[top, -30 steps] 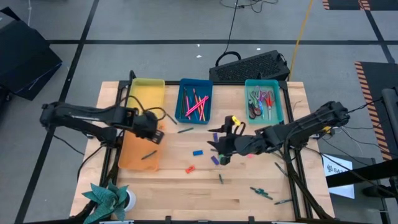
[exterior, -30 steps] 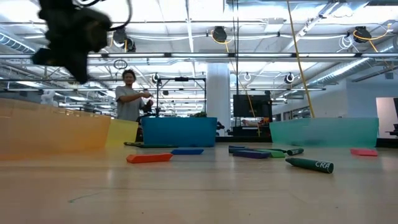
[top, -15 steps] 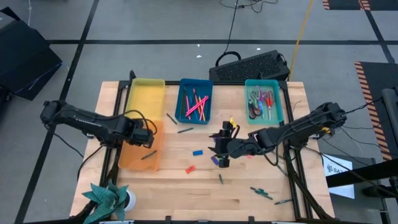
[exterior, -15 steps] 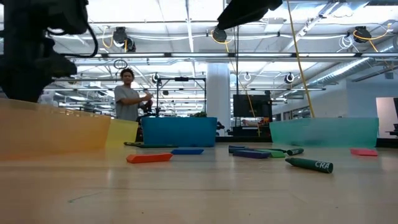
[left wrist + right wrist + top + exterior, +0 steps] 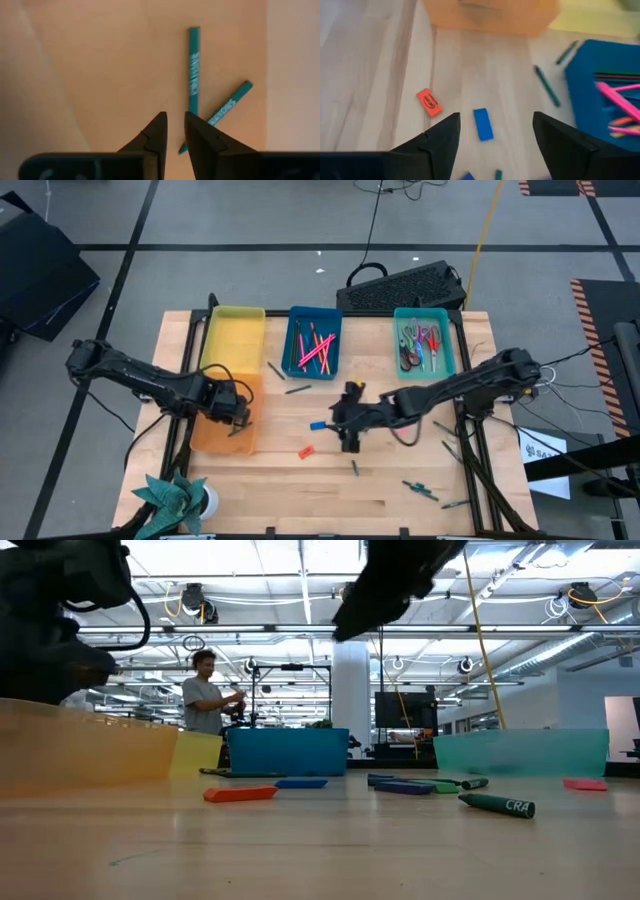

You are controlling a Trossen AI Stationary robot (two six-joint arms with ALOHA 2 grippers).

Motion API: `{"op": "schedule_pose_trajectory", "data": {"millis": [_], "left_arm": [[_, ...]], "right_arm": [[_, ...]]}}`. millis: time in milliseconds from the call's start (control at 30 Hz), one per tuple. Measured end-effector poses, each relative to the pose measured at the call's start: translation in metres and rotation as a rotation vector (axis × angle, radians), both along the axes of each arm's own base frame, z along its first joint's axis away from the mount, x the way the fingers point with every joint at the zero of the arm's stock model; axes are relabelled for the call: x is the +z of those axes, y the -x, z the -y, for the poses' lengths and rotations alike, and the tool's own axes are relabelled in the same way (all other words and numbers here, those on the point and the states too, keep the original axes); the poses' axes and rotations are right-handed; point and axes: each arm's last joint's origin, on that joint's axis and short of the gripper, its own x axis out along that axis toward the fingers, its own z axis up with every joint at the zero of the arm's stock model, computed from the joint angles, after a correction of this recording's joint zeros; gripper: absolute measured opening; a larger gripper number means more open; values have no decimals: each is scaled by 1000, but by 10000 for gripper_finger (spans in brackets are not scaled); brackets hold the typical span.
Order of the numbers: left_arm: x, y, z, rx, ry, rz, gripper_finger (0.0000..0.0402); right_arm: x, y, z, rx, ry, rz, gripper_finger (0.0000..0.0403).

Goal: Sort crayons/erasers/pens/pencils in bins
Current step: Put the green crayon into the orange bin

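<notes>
My right gripper (image 5: 342, 426) hangs open above the table's middle. A blue eraser (image 5: 483, 124) lies flat on the wood just ahead of its fingers, between their lines, and a red eraser (image 5: 428, 102) lies beside it. My left gripper (image 5: 235, 408) hovers over the orange bin (image 5: 210, 435) with its fingers (image 5: 174, 125) a narrow gap apart and nothing between them. Two teal crayons (image 5: 193, 75) lie on that bin's floor. The yellow bin (image 5: 235, 330), the blue bin (image 5: 296, 345) and the teal bin (image 5: 445, 340) stand along the far side, the latter two with sticks and scissors inside, respectively.
Loose green sticks (image 5: 420, 490) lie near the front right, others (image 5: 298, 389) by the blue bin. In the low view a purple piece (image 5: 405, 787), a green crayon (image 5: 497, 804) and a pink eraser (image 5: 585, 784) lie on the wood. A black case (image 5: 400, 285) sits behind the bins; a person (image 5: 205, 700) stands far back.
My right gripper has moved toward the table's left, closer to the blue eraser. My left gripper has moved from the orange bin's far end toward the near edge, over the bin's middle.
</notes>
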Motion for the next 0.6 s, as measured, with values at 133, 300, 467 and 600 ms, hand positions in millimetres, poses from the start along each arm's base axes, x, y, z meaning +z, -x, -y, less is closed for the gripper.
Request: {"op": "schedule_pose_trajectory", "data": {"millis": [133, 300, 467, 600], "left_arm": [[9, -4, 2, -49, 25, 29, 88], [26, -9, 3, -84, 24, 107, 98], [33, -7, 2, -100, 9, 147, 97], [35, -5, 2, -100, 9, 166, 97]], "right_arm": [[-9, -37, 11, 36, -75, -34, 241], [-18, -85, 23, 15, -112, -19, 244], [-41, -114, 38, -133, -32, 18, 241], [-78, -123, 50, -218, 42, -24, 239]]}}
